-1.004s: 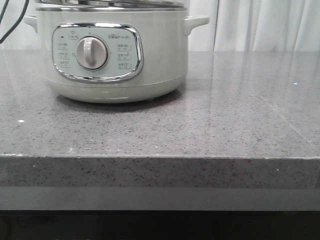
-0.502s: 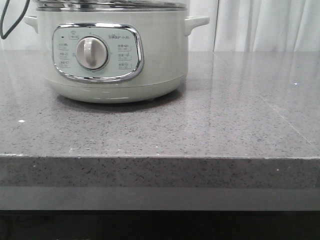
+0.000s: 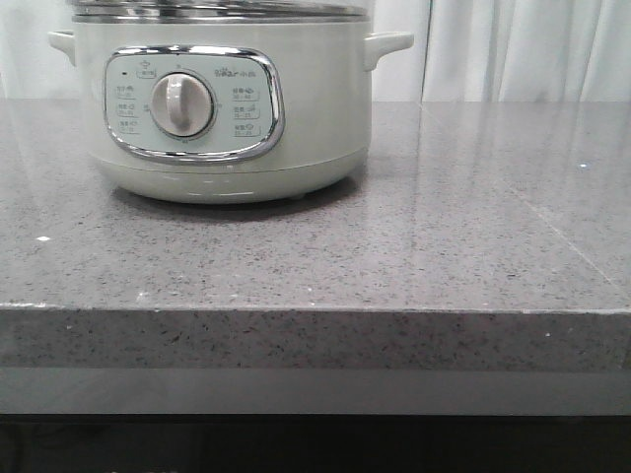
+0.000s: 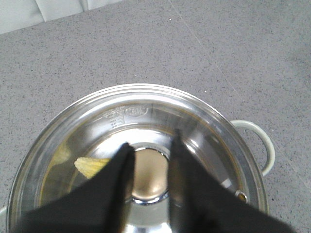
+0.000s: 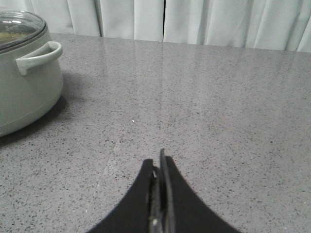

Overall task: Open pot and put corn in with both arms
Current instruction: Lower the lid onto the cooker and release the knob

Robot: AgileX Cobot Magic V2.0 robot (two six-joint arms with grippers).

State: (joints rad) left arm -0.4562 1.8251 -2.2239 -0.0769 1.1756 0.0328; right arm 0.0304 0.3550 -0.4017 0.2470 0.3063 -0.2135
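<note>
Pot point(image 3: 222, 108): on the grey desk point(image 3: 424, 246), glass lid point(image 4: 204, 131) on.
Left pincer point(image 4: 149, 167): directly above the lid, fingers spread either side of the steel knob point(image 4: 149, 174), not gripping it.
Corn point(image 4: 91, 166): yellow piece seen through the glass, inside the pot, just beside one left finger.
Right pincer point(image 5: 159, 194): pressed together, empty, low over bare desk, the pot well off to its side.
</note>
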